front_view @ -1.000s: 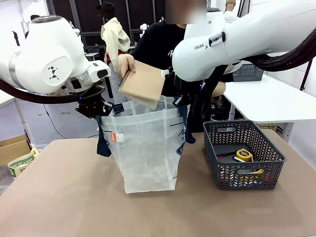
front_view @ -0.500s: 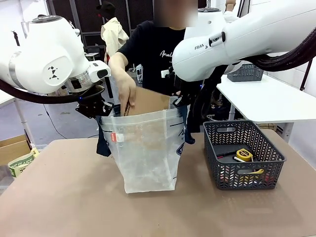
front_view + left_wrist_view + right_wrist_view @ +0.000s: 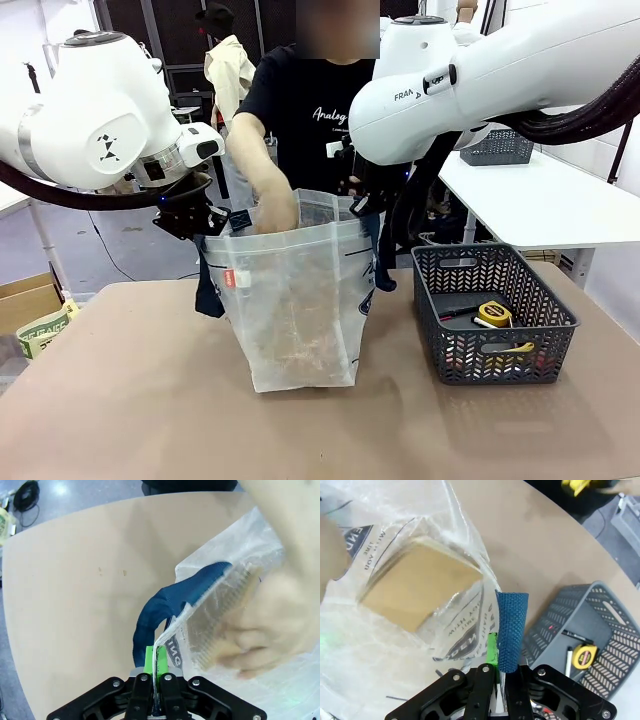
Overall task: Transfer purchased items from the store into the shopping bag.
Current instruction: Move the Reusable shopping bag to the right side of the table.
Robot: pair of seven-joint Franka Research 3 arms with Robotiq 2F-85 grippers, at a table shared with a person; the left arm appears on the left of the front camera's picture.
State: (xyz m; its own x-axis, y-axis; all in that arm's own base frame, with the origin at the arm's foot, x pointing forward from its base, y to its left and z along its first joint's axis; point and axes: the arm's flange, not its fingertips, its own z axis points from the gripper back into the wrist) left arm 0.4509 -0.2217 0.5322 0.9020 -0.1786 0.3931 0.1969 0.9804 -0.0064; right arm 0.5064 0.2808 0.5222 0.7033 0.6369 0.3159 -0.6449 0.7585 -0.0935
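Shopping bag [image 3: 295, 300] holds brown pack [image 3: 417, 582]; left claw [image 3: 156, 656], right claw [image 3: 496, 652] clamp rim.

The bag [image 3: 295, 300] is thin, translucent whitish plastic, crinkled, with a slight sheen. Its navy strap [image 3: 511, 625] is coarse woven webbing. The pack [image 3: 420, 587] seen through it is matt brown cardboard. The basket [image 3: 470, 340] is dull dark-grey plastic mesh. The counter [image 3: 130, 400] is smooth, matt tan. The arm shells [image 3: 100, 110] are glossy white.

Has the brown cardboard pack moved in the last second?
Yes. The brown pack went down, from above the rim of the shopping bag to inside it.
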